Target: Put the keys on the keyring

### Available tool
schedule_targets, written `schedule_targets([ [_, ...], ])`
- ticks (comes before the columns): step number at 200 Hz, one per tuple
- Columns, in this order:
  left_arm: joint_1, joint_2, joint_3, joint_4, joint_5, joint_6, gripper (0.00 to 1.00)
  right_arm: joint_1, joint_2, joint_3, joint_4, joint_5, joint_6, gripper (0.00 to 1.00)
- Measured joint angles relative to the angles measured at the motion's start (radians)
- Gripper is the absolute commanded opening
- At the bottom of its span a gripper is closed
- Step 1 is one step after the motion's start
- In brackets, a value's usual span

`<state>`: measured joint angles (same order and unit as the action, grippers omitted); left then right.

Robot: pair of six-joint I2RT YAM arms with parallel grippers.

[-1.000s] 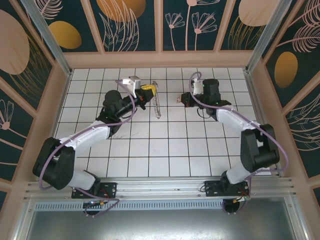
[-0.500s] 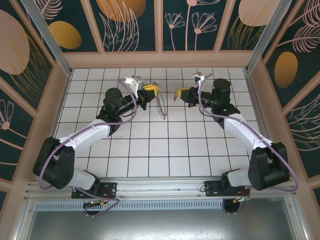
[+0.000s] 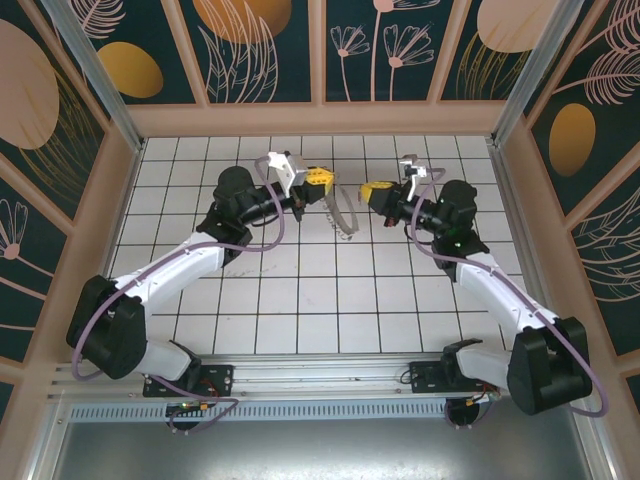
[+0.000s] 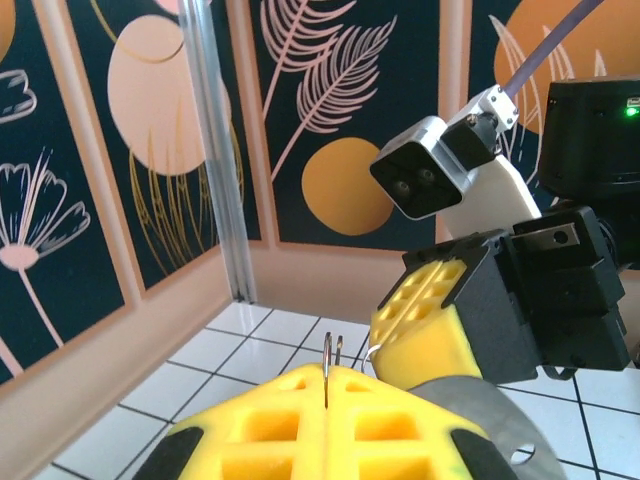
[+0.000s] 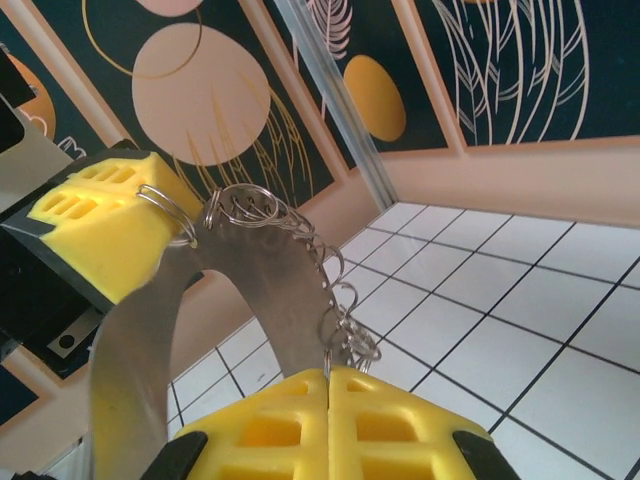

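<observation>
Left gripper (image 3: 318,183) clenched on keyring (image 3: 346,215) rim; loop hangs between arms, above table. Right gripper (image 3: 376,192) clenched, tips just short of loop's links; key not discernible. Step: threading. Next: fine alignment of key onto link, left holding steady.

Open room over table (image 3: 300,300) front & sides; keyring (image 3: 345,215) in the way centre-back; back wall (image 3: 320,118) nr behind

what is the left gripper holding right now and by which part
The left gripper is shut on the keyring, pinching one thin wire link on its rim between its fingertips.
</observation>
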<state>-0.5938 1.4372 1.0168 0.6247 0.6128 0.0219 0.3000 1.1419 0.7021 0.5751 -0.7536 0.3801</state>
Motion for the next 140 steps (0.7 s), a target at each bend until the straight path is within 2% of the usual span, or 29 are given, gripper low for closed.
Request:
schedule_targets([
  [68, -0.027, 0.021, 0.035, -0.085, -0.026, 0.129, 0.00, 0.006, -0.056, -0.010, 0.039, 0.055, -0.005, 0.00],
  [140, -0.027, 0.051, 0.038, -0.108, -0.054, 0.142, 0.00, 0.046, -0.073, -0.004, 0.035, 0.080, -0.034, 0.00],
])
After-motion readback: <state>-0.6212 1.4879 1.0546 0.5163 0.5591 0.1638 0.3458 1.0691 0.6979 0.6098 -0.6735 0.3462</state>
